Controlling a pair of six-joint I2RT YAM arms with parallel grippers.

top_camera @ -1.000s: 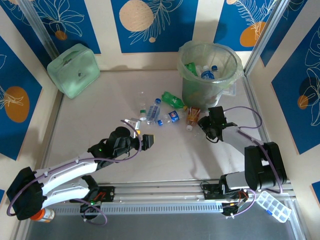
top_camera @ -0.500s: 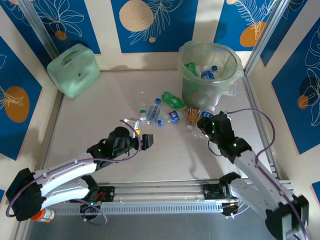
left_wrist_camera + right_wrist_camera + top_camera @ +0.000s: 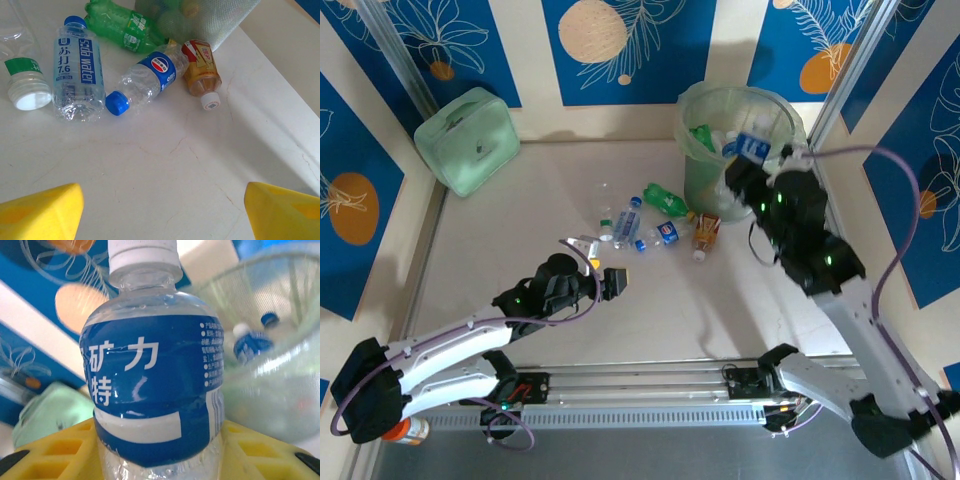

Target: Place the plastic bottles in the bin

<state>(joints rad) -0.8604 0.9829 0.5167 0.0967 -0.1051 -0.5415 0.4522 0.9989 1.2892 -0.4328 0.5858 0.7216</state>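
A mint-green case [image 3: 468, 140] is seen at the counter's [image 3: 520, 250] far left. The left jaws are held wide apart and empty, short of loose plastic bottles: a clear bottle [image 3: 77, 70] marked "Soda water 7.6", a green bottle [image 3: 125, 25], a Pepsi bottle [image 3: 150, 80] and a red-labelled amber bottle [image 3: 201, 75]. Just beside these stands the bin [image 3: 705, 185]. The right jaws are closed on a blue-labelled bottle [image 3: 155, 390], printed with white Chinese characters, above the bin's near rim.
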